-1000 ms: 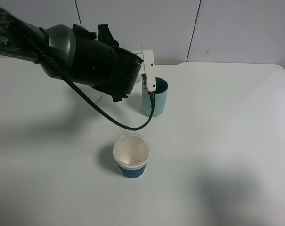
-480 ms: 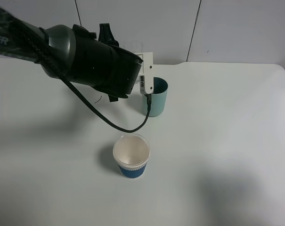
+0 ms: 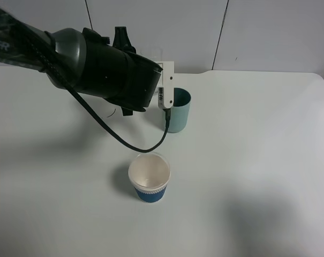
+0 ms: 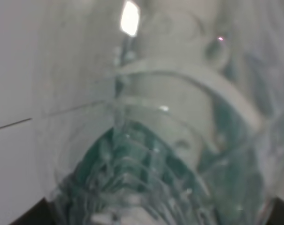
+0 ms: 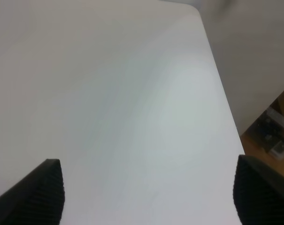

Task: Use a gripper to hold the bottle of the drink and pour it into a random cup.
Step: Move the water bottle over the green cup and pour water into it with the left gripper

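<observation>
The bottle (image 4: 146, 168), clear plastic with a ribbed neck, fills the left wrist view. My left gripper (image 4: 151, 218) is shut on it, and only the black jaw tips show at the corners. I cannot tell the drink apart from the bottle's wall. In the high view the big black left arm (image 3: 103, 69) hides the bottle. The arm's white housing (image 3: 166, 85) hangs just left of the teal cup (image 3: 179, 111), which stands upright. My right gripper (image 5: 149, 197) is open over bare table, with nothing between its fingers.
A blue-and-white paper cup (image 3: 149, 179) stands upright nearer the front, below the arm. A black cable (image 3: 124, 139) loops down from the housing between the two cups. The white table (image 3: 258, 160) ends at its right edge (image 5: 221, 93).
The left arm's white housing and cable have shifted slightly to the left, so more of the teal cup shows. Both cups have stayed where they were.
</observation>
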`<state>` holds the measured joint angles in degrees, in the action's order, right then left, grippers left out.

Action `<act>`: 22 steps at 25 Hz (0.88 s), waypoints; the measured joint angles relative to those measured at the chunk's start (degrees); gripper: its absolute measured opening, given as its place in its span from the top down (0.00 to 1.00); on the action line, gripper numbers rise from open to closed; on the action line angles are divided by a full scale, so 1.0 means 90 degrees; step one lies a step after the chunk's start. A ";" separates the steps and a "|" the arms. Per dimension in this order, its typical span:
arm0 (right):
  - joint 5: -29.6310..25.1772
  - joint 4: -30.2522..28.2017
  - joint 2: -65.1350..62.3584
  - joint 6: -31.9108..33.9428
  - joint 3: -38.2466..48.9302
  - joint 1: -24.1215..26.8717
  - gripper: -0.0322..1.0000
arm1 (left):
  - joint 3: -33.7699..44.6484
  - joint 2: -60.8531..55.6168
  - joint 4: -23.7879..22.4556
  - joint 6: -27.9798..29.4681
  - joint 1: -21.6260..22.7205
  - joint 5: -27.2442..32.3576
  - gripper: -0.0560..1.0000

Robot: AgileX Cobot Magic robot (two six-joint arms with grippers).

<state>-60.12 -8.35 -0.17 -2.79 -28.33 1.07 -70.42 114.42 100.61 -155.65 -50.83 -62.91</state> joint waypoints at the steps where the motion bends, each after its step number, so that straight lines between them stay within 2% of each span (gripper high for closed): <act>1: 0.0000 0.0000 0.0000 0.0000 0.0000 0.0000 0.25 | 0.0000 0.0000 0.0000 0.0001 0.0000 0.0000 0.45; 22: 0.0000 0.0000 0.0000 0.0000 0.0000 0.0000 0.25 | 0.0000 0.0000 0.0000 -0.0273 0.0000 -0.0202 0.45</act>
<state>-60.12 -8.35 -0.17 -2.79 -28.33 1.07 -70.42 114.42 100.61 -158.10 -50.83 -64.72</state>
